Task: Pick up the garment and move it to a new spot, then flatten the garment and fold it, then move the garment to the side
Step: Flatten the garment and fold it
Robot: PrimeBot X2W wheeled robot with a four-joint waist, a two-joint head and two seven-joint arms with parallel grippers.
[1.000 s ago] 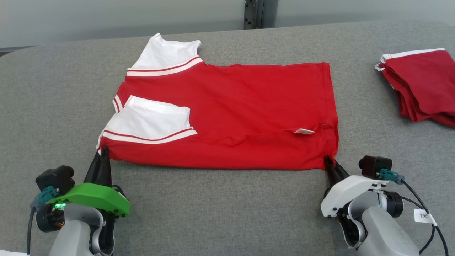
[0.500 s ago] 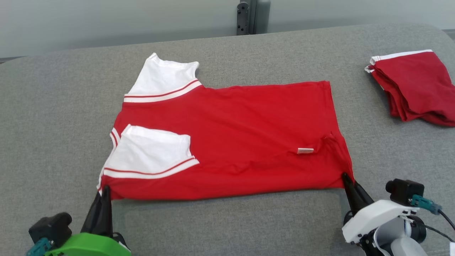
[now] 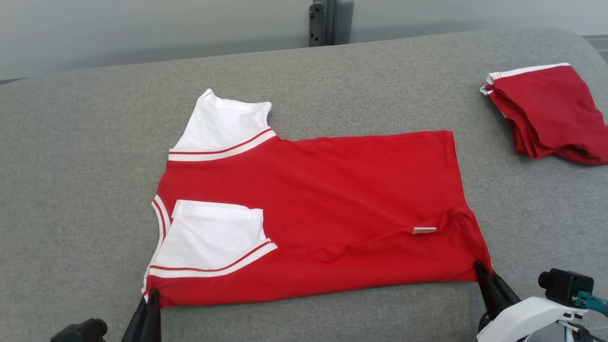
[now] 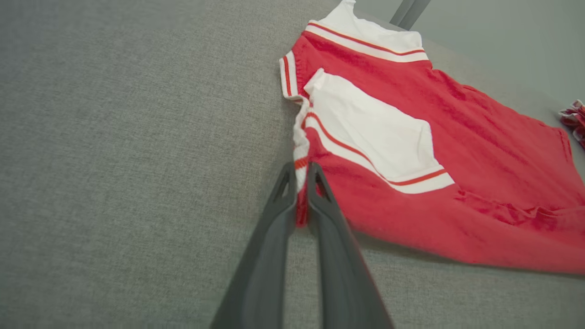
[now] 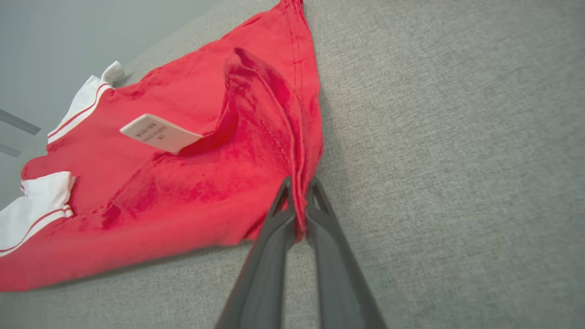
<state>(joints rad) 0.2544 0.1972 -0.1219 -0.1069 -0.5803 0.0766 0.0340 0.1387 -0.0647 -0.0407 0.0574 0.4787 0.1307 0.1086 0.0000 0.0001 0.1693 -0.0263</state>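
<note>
Garment (image 3: 332, 204) flat on grey padded surface (image 3: 85, 180); one white sleeve folded over the red body; white tag (image 3: 423, 230) near the hem | left gripper (image 4: 300, 170) pinching the near shoulder corner | right gripper (image 5: 300, 183) pinching the near hem corner; cloth bunched there | folded red pile (image 3: 551, 114) well apart, far right

Lighting: bright, even, diffuse; no glare. Shadows: soft, narrow, under near edge of garment (image 4: 411, 219). Head view: sharp. Wrist views: wide-angle stretch at edges; fingers of left pincer (image 4: 300, 170) blurred near lens.
</note>
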